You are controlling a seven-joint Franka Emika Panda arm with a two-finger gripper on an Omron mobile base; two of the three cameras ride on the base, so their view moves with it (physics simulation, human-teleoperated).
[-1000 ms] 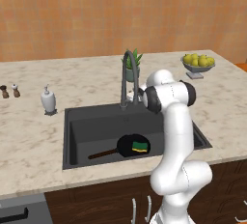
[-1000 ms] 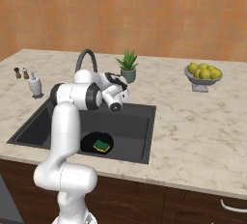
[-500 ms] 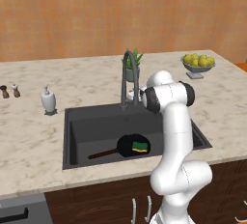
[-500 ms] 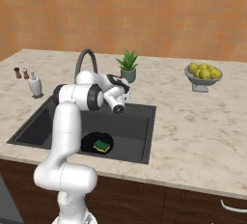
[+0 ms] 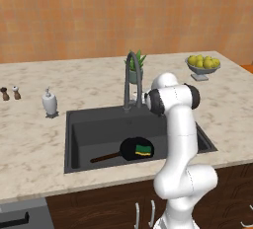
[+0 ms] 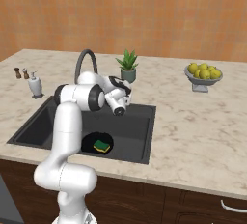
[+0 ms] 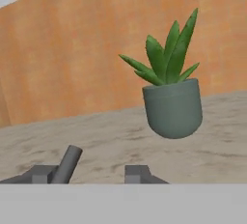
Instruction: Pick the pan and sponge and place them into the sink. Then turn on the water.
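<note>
The black pan (image 5: 132, 149) lies on the floor of the dark sink (image 5: 79, 139) with its brown handle pointing left. The yellow-and-green sponge (image 5: 144, 150) rests on it; both show again as pan (image 6: 91, 142) and sponge (image 6: 100, 145). My gripper (image 5: 142, 96) is at the foot of the arched faucet (image 5: 129, 75), above the sink's back edge, also seen as gripper (image 6: 124, 90). In the hand view the gripper (image 7: 89, 174) is open. A grey faucet lever (image 7: 67, 164) stands between the fingertips, close against the left one, with a wide gap to the right one. No water runs.
A potted green plant (image 7: 172, 107) stands on the counter right behind the faucet. A white soap bottle (image 5: 49, 103) and two small shakers (image 5: 10, 94) are at the left. A bowl of yellow-green fruit (image 5: 202, 65) stands at the back right.
The hand has shifted only slightly at the faucet's foot. Pan and sponge lie still in the sink.
</note>
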